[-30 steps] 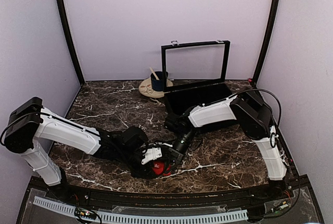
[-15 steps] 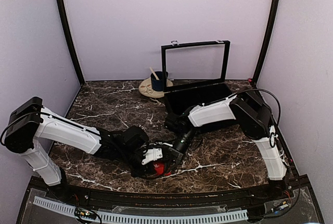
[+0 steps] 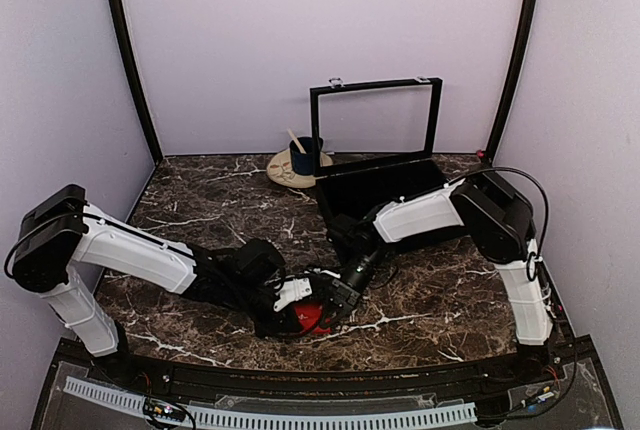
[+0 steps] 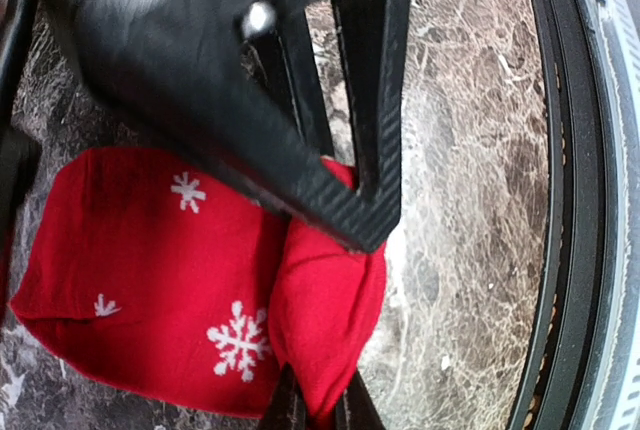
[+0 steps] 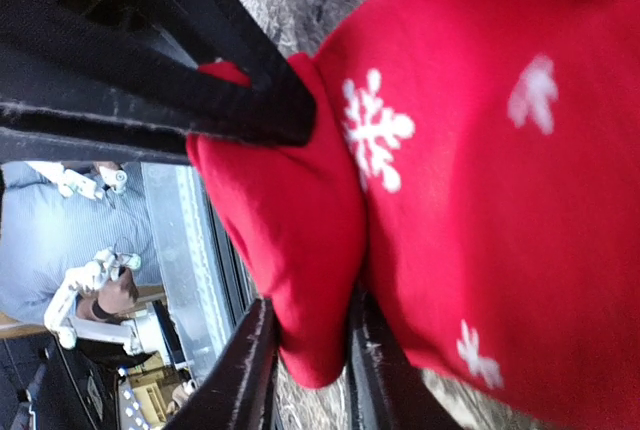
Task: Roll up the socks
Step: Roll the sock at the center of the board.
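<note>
The left gripper (image 4: 318, 412) is nearly closed, pinching a folded end of the socks (image 4: 150, 280). The rest of the fabric lies flat just beyond its fingertips on the tabletop (image 4: 455, 200). The right gripper (image 5: 310, 375) straddles the same fold from the opposite side, jaws narrowly apart; I cannot tell whether it clamps. The roll looks barely begun. The next move calls for turning the pinched end over onto the flat part without letting it slip.
</note>
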### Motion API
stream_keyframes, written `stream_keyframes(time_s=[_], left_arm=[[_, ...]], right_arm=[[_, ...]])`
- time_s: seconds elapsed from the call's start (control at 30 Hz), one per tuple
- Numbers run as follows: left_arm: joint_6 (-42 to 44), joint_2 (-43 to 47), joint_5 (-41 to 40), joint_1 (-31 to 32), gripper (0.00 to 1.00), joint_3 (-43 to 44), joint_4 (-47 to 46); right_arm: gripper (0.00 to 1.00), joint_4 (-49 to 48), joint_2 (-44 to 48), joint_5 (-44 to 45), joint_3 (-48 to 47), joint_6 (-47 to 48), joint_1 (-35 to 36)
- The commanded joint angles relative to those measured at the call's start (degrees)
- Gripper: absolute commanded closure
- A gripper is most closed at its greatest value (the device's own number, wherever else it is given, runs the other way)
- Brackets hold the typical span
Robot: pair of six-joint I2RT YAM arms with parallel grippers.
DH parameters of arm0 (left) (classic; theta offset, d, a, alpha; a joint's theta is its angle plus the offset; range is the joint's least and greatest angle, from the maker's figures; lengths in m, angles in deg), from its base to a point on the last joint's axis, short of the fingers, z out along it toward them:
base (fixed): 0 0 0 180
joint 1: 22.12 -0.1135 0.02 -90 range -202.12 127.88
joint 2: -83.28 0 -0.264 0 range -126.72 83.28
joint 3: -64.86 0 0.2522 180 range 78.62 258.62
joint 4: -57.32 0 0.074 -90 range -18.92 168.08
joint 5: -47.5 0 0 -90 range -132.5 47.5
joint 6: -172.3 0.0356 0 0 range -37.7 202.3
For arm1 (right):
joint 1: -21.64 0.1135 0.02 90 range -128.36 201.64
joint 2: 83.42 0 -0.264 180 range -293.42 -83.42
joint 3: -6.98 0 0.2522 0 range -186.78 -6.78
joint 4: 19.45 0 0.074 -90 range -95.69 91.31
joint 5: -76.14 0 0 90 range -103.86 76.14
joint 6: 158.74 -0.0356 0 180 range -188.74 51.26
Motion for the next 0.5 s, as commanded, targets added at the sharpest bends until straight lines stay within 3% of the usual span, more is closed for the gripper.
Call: stream_keyframes(time_s=[0.0,0.47], left_arm=[[-2.18,-1.87,1.00,-0.72,1.00,-0.96,2.45],[-4.35,-4.35,5.82,-2.53,1.00,1.35,4.54]], right_arm=[[0.74,-2.32,1.56,3.05,3.83,-1.49,-2.19],[0.71,-15.50,10.77,6.18,14.87,-8.74,-4.63]])
